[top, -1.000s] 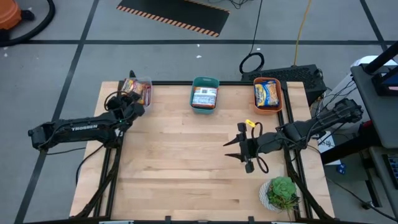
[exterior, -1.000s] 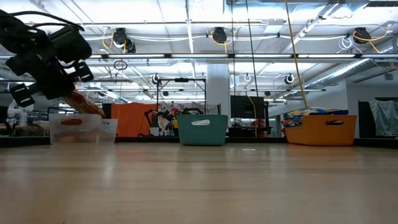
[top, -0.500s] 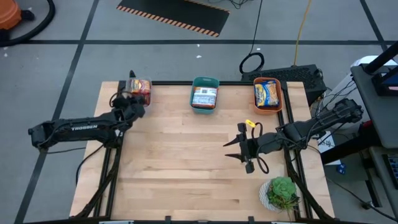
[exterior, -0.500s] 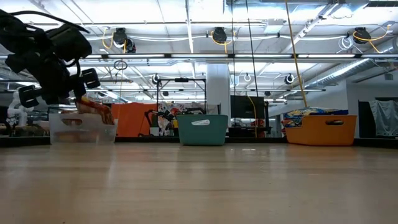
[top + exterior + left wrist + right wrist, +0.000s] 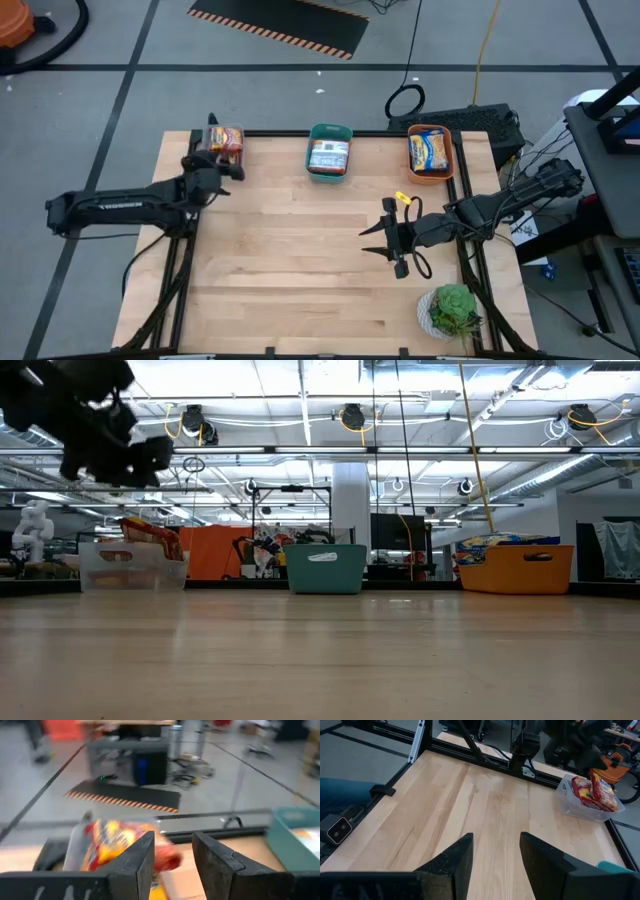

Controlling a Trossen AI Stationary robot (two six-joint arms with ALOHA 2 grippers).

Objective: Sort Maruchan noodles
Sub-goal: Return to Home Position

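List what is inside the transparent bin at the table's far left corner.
Red noodle packs stand in the transparent bin, poking above its rim. At least two show; anything beneath them is hidden.

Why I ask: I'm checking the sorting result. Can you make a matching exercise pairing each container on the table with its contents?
1. clear plastic bin
2. teal plastic bin
3. orange plastic bin
4. pale round pot

A. orange-white noodle packets
B. green leafy plant
C. red noodle packets
D. blue-white noodle packets

Pairs: 1-C, 2-A, 3-D, 4-B
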